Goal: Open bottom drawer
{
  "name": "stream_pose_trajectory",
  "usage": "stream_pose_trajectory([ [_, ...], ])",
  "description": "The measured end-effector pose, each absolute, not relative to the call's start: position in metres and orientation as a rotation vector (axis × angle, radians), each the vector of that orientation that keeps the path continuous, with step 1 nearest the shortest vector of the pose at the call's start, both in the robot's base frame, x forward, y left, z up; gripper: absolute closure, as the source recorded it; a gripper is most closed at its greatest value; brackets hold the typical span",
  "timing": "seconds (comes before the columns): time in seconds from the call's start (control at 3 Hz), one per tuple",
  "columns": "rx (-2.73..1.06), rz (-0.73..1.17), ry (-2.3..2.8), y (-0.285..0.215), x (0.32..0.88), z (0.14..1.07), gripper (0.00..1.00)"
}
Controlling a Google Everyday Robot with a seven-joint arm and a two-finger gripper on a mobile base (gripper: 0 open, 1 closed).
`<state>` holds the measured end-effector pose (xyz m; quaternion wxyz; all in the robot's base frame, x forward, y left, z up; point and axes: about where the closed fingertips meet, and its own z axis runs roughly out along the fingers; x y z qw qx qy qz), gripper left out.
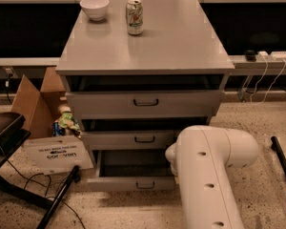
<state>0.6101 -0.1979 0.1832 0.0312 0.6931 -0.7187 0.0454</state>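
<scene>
Grey, shallow and lowest of three, the bottom drawer (117, 183) stands partly out, probably light and rigid, best pulled by its small dark loop handle (145, 185); the gripper is hidden behind the white arm (209, 175) beside it, its state impossible to tell.

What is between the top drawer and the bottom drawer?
The middle drawer, seen in the camera view. The gripper is hidden behind the white arm, by the bottom drawer.

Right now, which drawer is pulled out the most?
The bottom drawer, nearest the floor: its tray sticks out. The middle drawer and top drawer are barely out. The claw hides behind the white arm.
</scene>
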Motion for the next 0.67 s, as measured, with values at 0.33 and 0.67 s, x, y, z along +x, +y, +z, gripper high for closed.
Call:
stream_pose_trajectory([
  [0.33, 2.090, 0.148, -2.219, -0.2076, 0.5976, 0.1858, 1.00],
  [0.67, 2.090, 0.148, -2.219, -0.2076, 0.5976, 0.1858, 0.81],
])
